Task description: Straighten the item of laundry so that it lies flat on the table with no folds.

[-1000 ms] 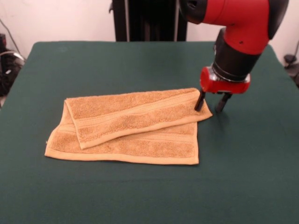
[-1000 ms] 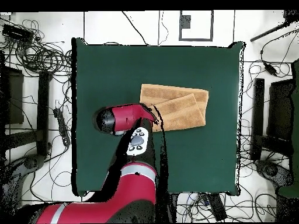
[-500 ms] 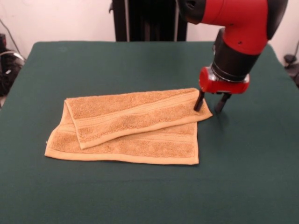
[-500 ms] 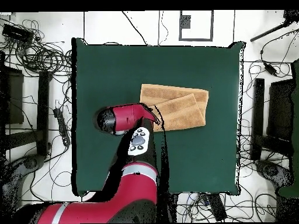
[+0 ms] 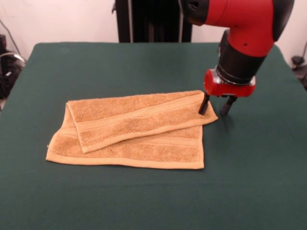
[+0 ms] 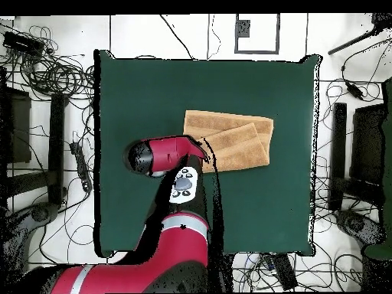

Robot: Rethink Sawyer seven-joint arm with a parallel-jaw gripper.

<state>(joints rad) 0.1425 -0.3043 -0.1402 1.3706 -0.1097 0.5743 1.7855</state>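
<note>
Table [image 5: 144,201] in dark green cloth carried the towel [image 5: 129,129] near its middle — folded over itself, the upper layer lying askew across the lower. Gripper [image 5: 216,105] stood at the towel's far right corner in the front view, fingers spread — one touching the corner, the other over bare cloth, nothing held.

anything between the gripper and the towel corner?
Nothing. In the front view the open gripper straddles the towel's far right corner, one finger over the cloth, the other above bare table.
</note>
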